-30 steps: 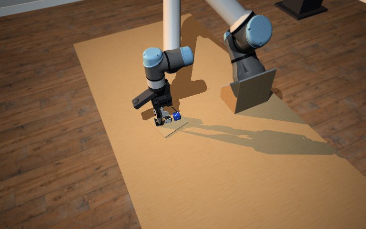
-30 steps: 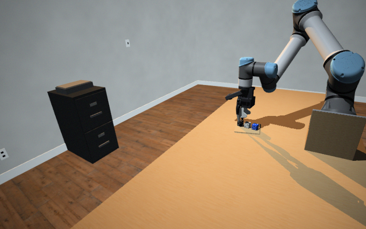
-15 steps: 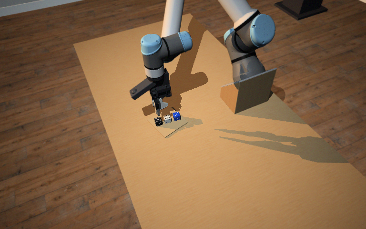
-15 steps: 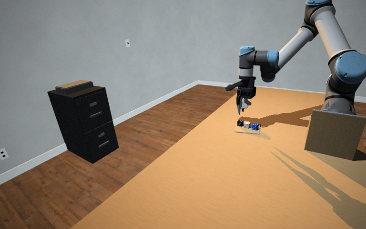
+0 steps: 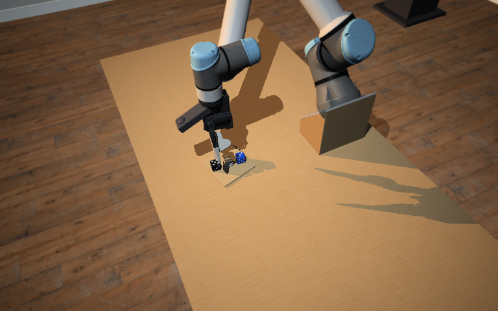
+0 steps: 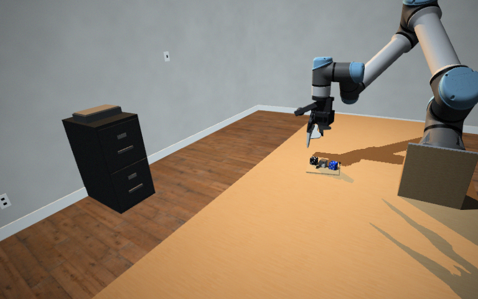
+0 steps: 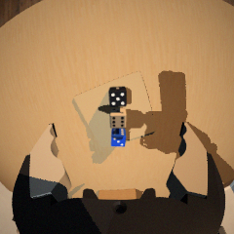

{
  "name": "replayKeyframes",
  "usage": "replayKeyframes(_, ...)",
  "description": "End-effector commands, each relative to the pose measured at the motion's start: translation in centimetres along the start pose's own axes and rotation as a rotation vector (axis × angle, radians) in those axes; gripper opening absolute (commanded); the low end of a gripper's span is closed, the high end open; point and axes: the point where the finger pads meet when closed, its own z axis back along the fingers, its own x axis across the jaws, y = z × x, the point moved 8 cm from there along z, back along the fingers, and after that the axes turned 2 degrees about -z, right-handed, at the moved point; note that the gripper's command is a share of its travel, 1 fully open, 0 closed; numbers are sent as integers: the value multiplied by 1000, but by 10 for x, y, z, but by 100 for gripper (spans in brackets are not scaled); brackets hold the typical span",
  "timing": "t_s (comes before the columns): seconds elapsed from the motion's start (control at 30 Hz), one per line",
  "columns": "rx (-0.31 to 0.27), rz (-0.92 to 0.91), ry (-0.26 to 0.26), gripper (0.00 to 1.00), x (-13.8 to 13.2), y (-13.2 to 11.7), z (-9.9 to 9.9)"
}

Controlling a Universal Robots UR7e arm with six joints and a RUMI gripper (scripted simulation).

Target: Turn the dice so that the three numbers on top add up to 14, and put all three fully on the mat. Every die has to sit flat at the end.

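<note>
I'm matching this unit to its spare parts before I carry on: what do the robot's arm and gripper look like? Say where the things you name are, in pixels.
The robot arm (image 5: 235,21) (image 6: 437,38) has pale grey tubular links, dark grey joint housings, black seams and light blue rounded caps. The two-jaw gripper (image 5: 222,155) (image 6: 314,141) (image 7: 118,124) has an angular black body and pale, scalloped fingers. I can't make out any lettering or loose cable.

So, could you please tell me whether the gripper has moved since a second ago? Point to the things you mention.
Yes, the gripper (image 5: 222,147) (image 6: 313,140) (image 7: 118,124) has risen, away from the mat (image 5: 229,180) (image 6: 322,172) (image 7: 134,80).
</note>
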Motion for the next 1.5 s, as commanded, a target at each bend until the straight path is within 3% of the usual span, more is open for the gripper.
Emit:
replayKeyframes(0.0,1,0,0,100,0,0,0)
replayKeyframes(0.6,1,0,0,100,0,0,5)
replayKeyframes(0.93,1,0,0,100,0,0,33)
replayKeyframes(1.27,1,0,0,100,0,0,79)
replayKeyframes(1.47,1,0,0,100,0,0,87)
